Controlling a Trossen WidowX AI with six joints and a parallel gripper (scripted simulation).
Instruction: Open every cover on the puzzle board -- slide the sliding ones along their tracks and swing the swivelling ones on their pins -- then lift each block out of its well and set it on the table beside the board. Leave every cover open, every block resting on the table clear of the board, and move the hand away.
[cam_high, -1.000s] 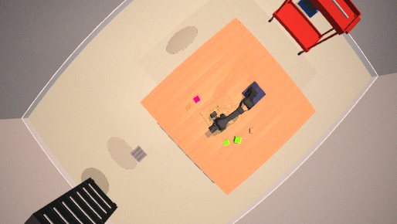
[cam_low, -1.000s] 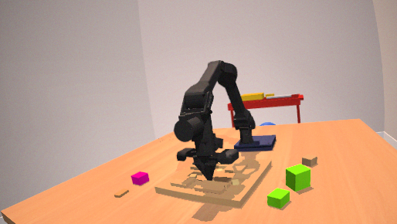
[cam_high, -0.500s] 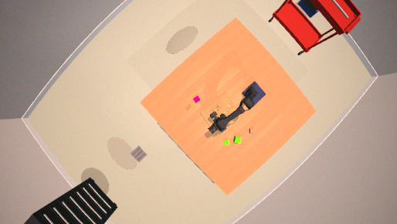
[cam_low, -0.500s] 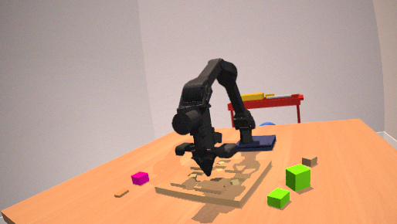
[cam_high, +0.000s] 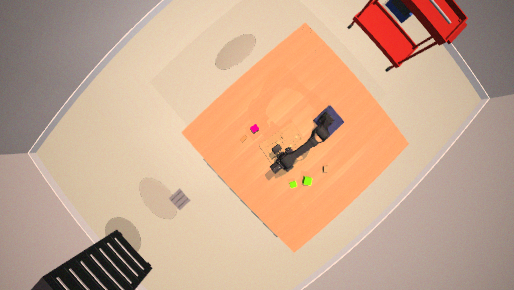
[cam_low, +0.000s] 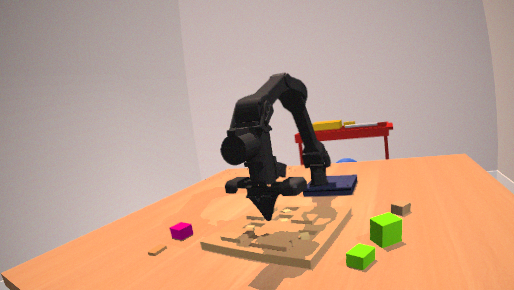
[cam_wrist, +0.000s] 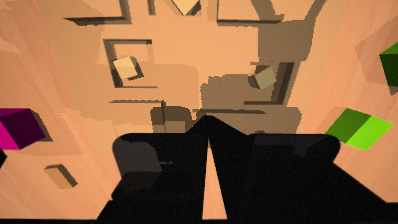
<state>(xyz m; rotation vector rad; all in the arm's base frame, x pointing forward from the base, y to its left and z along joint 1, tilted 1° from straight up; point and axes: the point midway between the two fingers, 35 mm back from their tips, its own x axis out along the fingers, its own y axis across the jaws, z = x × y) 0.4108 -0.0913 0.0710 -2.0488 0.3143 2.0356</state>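
The tan puzzle board (cam_low: 257, 255) (cam_wrist: 170, 52) lies under my gripper (cam_low: 268, 218) (cam_wrist: 207, 120), which is shut, empty and above the board. Raised strips and small pale knobs stand on the board: a left knob (cam_wrist: 126, 68) and a right knob (cam_wrist: 265, 78). The gripper and shadow hide part of the board, and I cannot tell how each cover stands. A magenta block (cam_high: 254, 128) (cam_low: 180, 231) (cam_wrist: 19, 130) and a flat tan block (cam_high: 243, 139) (cam_low: 157, 250) (cam_wrist: 59, 176) lie on the table on one side. A large green block (cam_high: 307, 181) (cam_low: 385, 230), small green block (cam_high: 293, 184) (cam_low: 360, 257) (cam_wrist: 369, 131) and brown block (cam_high: 325, 169) (cam_low: 399, 208) lie on the other.
The arm's blue base plate (cam_high: 336, 119) (cam_low: 342, 185) stands on the wooden table (cam_high: 300, 60) behind the board. A red cart (cam_high: 382, 35) (cam_low: 350, 134) stands beyond the table. A black slatted object (cam_high: 100, 265) is on the floor.
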